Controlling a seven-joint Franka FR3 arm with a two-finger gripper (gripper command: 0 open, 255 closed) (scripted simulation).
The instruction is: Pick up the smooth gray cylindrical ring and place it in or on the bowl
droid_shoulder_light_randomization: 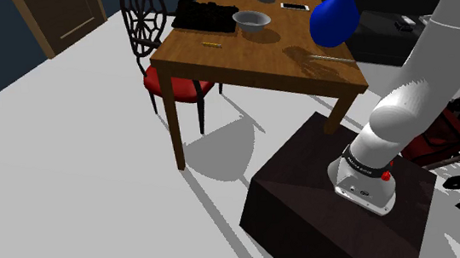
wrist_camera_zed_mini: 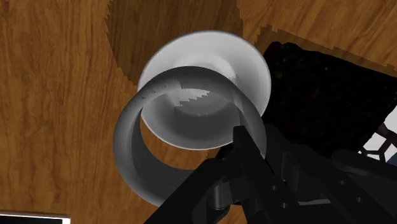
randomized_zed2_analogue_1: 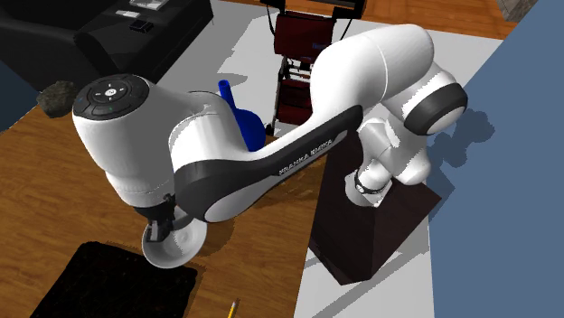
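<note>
- Wood-grain desk (droid_shoulder_light_randomization: 248, 58) on a pale floor carries everything for this job, with a red-seated chair (droid_shoulder_light_randomization: 162, 61) drawn up at one end.
- Our fingers (wrist_camera_zed_mini: 249, 162) are clenched on one side of the gray ring (wrist_camera_zed_mini: 130, 149). In the wrist view they bite its wall, and the rest of the loop juts out freely beyond them.
- We see the ring lifted clear of the desk, with the pale bowl (wrist_camera_zed_mini: 251, 60) directly beneath it. The loop overlaps much of the bowl's mouth, and the part farthest from the black mat (wrist_camera_zed_mini: 331, 89) hangs over bare wood.
- The bowl stands well in from the desk's edges, just beside the black mat, which lies toward the corner by the chair.
- We judge the pick done, and the carry all but done, since the ring is already above its target.
- What is left, as we read it, is perhaps a small shift to centre the loop over the bowl, then a descent, then letting go. We cannot tell from these views how high the ring hangs above the rim.
- Farther out lie a pencil (droid_shoulder_light_randomization: 211, 44) near the desk's long edge, a white phone (droid_shoulder_light_randomization: 294, 6) by the opposite edge and a blue bulbous object (droid_shoulder_light_randomization: 335, 12). We think none of them stands in the way.
</note>
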